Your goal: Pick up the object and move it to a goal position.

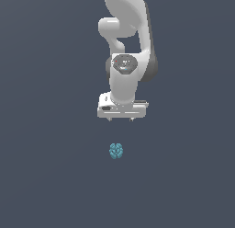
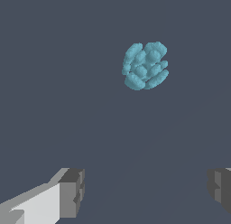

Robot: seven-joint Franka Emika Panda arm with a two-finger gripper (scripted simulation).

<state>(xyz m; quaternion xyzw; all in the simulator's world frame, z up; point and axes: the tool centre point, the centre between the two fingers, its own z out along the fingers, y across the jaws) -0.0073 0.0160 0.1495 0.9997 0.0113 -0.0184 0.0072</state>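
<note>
Gripper (image 1: 120,119) wide open, empty, apart from berry-like object (image 1: 116,151); object roundish, long axis unclear.

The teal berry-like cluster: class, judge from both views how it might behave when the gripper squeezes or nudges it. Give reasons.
The teal cluster looks roundish, so a nudge would probably roll it. Its bumpy surface may give the fingers uneven contact, so it could twist or slip. It is much smaller than the open gripper, so it is likely light.

open floor all round object (image 1: 116,151), tool (image 1: 120,119) apart above
</note>
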